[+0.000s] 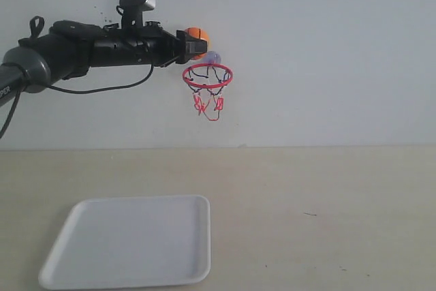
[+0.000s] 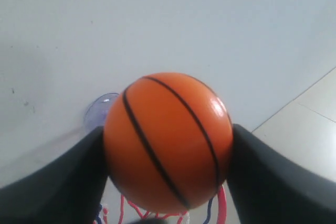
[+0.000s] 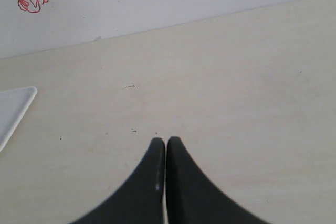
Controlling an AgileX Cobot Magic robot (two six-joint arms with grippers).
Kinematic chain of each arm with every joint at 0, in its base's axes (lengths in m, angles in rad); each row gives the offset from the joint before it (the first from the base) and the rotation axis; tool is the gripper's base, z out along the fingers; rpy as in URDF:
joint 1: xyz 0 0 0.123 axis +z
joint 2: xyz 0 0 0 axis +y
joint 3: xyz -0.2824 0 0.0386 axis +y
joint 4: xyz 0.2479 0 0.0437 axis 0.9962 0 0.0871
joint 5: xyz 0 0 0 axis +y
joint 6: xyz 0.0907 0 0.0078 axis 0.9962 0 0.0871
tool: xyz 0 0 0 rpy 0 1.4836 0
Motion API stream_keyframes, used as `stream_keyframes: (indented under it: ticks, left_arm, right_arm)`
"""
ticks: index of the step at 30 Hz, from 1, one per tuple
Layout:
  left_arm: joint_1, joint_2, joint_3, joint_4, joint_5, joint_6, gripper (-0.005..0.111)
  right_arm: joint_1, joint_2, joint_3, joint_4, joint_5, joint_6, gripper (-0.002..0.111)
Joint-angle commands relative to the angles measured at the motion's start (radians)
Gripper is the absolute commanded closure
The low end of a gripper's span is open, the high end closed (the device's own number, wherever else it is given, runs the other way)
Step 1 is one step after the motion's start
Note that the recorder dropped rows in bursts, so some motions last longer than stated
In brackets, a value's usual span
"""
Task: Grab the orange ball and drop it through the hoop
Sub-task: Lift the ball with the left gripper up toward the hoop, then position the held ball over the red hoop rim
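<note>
High against the wall, my left gripper (image 1: 193, 43) is shut on the orange ball (image 1: 197, 39), which sits just above and slightly left of the hoop (image 1: 207, 75). The hoop's red ring hangs on the wall with its string net below and a round greyish mount (image 1: 212, 57) behind. In the left wrist view the orange ball (image 2: 168, 140) fills the gap between the two black fingers (image 2: 63, 182), with the net (image 2: 131, 211) showing beneath it. My right gripper (image 3: 166, 141) is shut on nothing, low over the table; it is out of the exterior view.
A white tray (image 1: 133, 243) lies on the beige table at the front left; its corner (image 3: 13, 108) shows in the right wrist view. The white wall stands right behind the hoop. The left arm's cable (image 1: 102, 88) hangs below the arm.
</note>
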State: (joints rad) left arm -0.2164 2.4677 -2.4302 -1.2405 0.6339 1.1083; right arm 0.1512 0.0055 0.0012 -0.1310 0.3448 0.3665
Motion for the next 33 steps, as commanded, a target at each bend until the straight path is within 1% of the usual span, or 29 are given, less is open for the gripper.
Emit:
stream_keyframes:
  ticks: [1,3,6,7,10,13,22,25,27,33]
  left_arm:
    - [-0.005,0.002,-0.007,-0.031,-0.013,0.035,0.102]
    - [-0.005,0.002,-0.007,-0.031,-0.013,0.046,0.098]
    - [-0.005,0.002,-0.007,-0.035,-0.001,0.049,0.087]
    - [-0.007,0.002,-0.007,-0.035,0.005,0.063,0.081]
    - [-0.014,0.002,-0.007,-0.043,0.004,0.083,0.067]
    - [-0.023,0.002,-0.007,-0.056,-0.003,0.106,0.058]
    - [-0.023,0.002,-0.007,-0.053,-0.017,0.113,0.051]
    - [-0.021,0.002,-0.007,-0.053,-0.027,0.093,0.044]
    - [-0.016,0.002,-0.007,-0.053,-0.029,0.093,0.042]
    - [-0.016,0.002,-0.007,-0.053,-0.035,0.088,0.04]
  right_arm:
    - [-0.003,-0.005,-0.001,-0.008,-0.01,-0.008,0.108]
    - [-0.003,-0.005,-0.001,-0.008,-0.01,-0.008,0.108]
    - [-0.003,-0.005,-0.001,-0.008,-0.01,-0.008,0.108]
    - [-0.003,-0.005,-0.001,-0.008,-0.01,-0.008,0.108]
    - [-0.003,-0.005,-0.001,-0.008,-0.01,-0.008,0.108]
    - [-0.003,-0.005,-0.001,-0.008,-0.01,-0.008,0.108]
    - [-0.003,-0.005,-0.001,-0.008,-0.01,-0.008,0.108]
    - [-0.003,-0.005,-0.001,-0.008,-0.01,-0.008,0.108]
    - [-0.003,-0.005,-0.001,-0.008,-0.01,-0.008,0.108]
    - [-0.003,-0.005,-0.001,-0.008,-0.01,-0.008,0.108]
